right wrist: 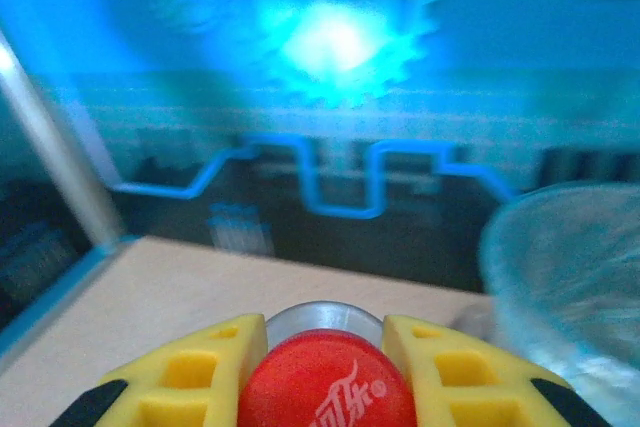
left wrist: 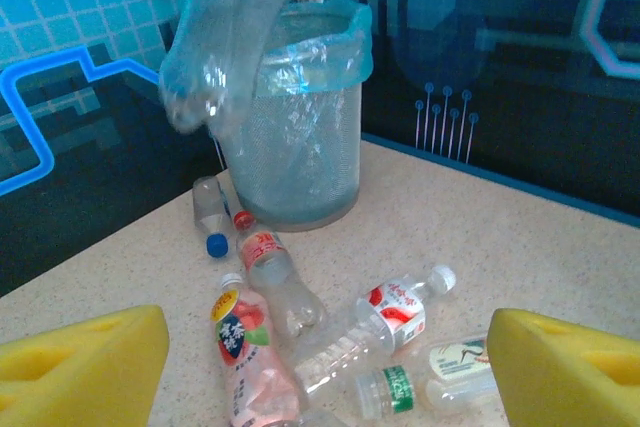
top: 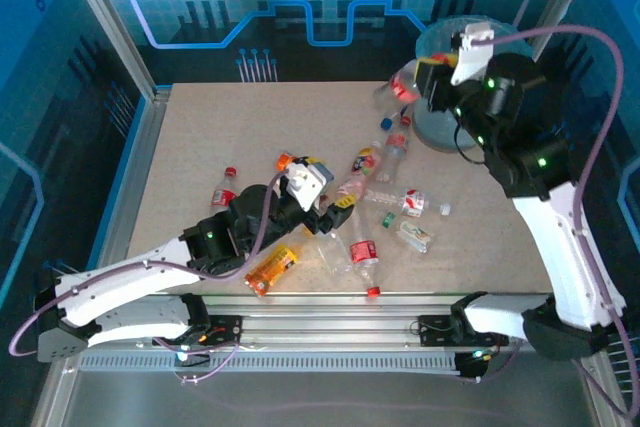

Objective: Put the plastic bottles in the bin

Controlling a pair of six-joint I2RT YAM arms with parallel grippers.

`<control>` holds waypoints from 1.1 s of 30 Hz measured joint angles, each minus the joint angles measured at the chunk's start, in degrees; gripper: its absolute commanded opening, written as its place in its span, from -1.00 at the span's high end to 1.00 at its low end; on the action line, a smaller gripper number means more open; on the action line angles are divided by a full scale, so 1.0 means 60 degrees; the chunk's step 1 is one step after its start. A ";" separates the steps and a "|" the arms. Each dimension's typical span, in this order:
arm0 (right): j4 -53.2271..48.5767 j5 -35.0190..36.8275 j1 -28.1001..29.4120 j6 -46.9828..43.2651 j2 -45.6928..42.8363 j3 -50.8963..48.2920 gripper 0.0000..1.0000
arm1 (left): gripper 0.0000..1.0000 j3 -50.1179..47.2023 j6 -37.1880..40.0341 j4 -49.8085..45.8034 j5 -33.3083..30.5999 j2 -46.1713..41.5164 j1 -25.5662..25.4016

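Note:
The bin (top: 445, 117), grey-blue with a light-blue bag, stands at the table's far right. My right gripper (top: 420, 85) hangs just left of its rim, shut on the red cap (right wrist: 328, 387) of a clear plastic bottle (top: 400, 87) that dangles in the air (left wrist: 230, 37). The bin's rim (right wrist: 570, 257) is on the right in the right wrist view. My left gripper (top: 335, 215) is well above the middle of the table, open, its yellow pads (left wrist: 80, 362) wide apart. Between them lie a pink-label bottle (left wrist: 250, 357), a red-and-white-label bottle (left wrist: 395, 312) and a green-label bottle (left wrist: 430, 377).
More bottles lie about: an orange one (top: 272, 267) near the front edge, a red-capped one (top: 225, 187) at the left, a blue-capped one (left wrist: 210, 212) by the bin's foot. Capped bottles (top: 387, 219) sit mid-table. Aluminium rails frame the table.

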 measured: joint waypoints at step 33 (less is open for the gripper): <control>-0.1483 0.5883 -0.0929 -0.0579 0.7858 0.7748 1.00 | -0.76 0.0000 0.0346 0.0353 -0.0390 -0.0040 0.0000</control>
